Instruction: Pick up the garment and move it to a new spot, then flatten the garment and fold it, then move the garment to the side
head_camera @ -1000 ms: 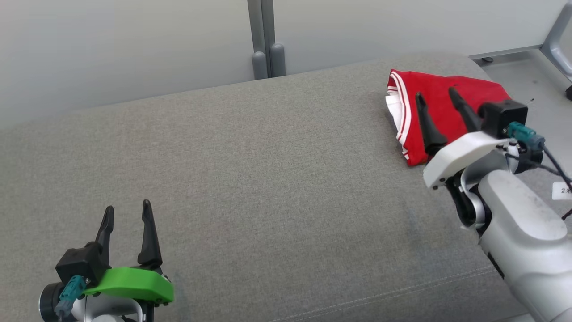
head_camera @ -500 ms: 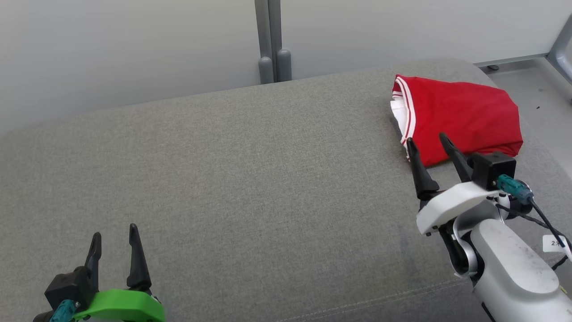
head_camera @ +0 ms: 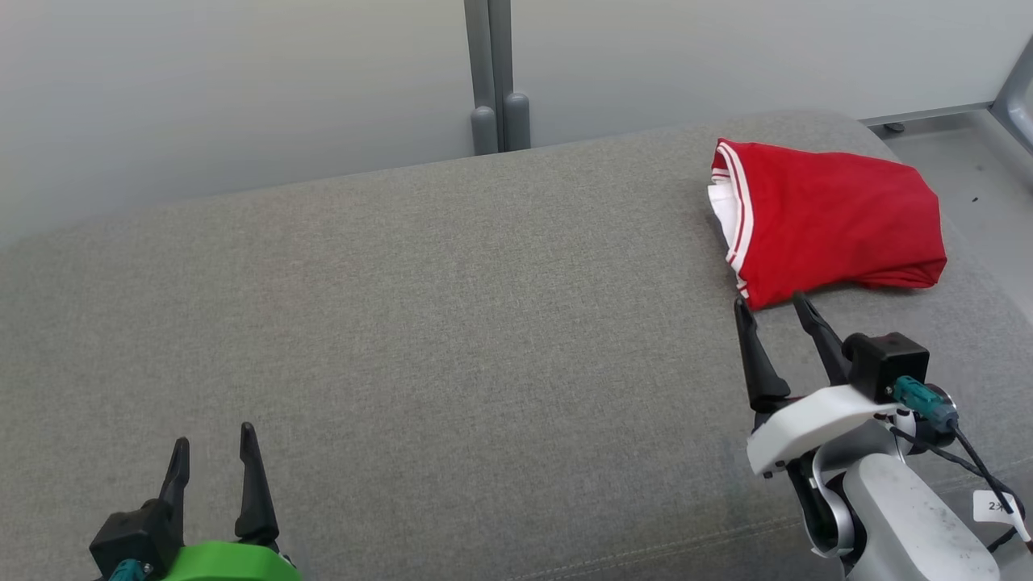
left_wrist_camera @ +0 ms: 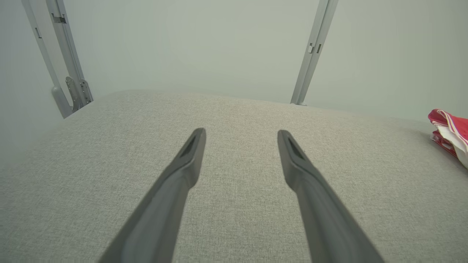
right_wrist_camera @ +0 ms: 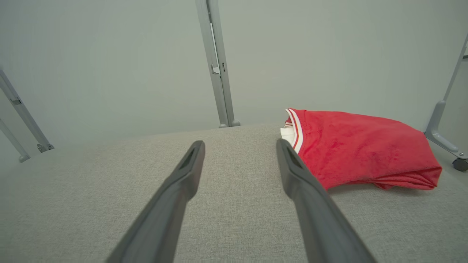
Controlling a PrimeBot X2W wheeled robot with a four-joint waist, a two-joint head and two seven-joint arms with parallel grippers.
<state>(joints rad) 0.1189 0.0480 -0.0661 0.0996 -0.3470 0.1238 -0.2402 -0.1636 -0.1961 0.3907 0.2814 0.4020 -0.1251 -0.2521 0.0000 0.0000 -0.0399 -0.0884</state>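
The garment (head_camera: 831, 216) is red with white-striped trim, folded into a compact bundle at the far right of the grey cushion (head_camera: 452, 339). It shows also in the right wrist view, garment (right_wrist_camera: 362, 149), and at the right edge of the left wrist view, garment (left_wrist_camera: 451, 128). My right gripper (head_camera: 768, 311) is open and empty, its tips just short of the garment's near edge, not touching it. My left gripper (head_camera: 214, 440) stands open and empty at the lower left, far from the garment. In the wrist views the left gripper (left_wrist_camera: 241, 133) and right gripper (right_wrist_camera: 239, 144) hold nothing.
A grey wall panel with a vertical metal post (head_camera: 488, 77) runs behind the cushion. Bare floor (head_camera: 968, 153) and a metal frame leg (right_wrist_camera: 444, 120) lie past the cushion's right end. The cushion's front seam runs near my arms.
My right gripper has drawn back off the garment toward me, staying open; the garment stays put. The left gripper sits lower in view. The head camera has shifted a little.
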